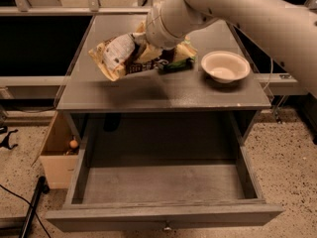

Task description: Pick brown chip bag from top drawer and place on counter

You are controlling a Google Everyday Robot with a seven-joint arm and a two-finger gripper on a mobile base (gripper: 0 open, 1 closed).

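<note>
Most is done: the drawer (pixel 163 182) is empty, and the gripper (pixel 151 48) pinches the chip bag (pixel 121 56) above the counter (pixel 148 90) near its left edge. Only set-down and release remain.

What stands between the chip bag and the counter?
The green bag, under the chip bag's right part. The chip bag hangs at the gripper partly over the green bag; the bowl sits further right in view.

A white bowl (pixel 225 66) sits upright toward the right of the view. Just left of it lies a green bag (pixel 179 62), partly hidden. At lower left an open tan cardboard box (pixel 55 157) stands on the speckled floor (pixel 290 157), with a small orange round thing (pixel 73 144) inside. A black cable (pixel 17 198) trails nearby.
</note>
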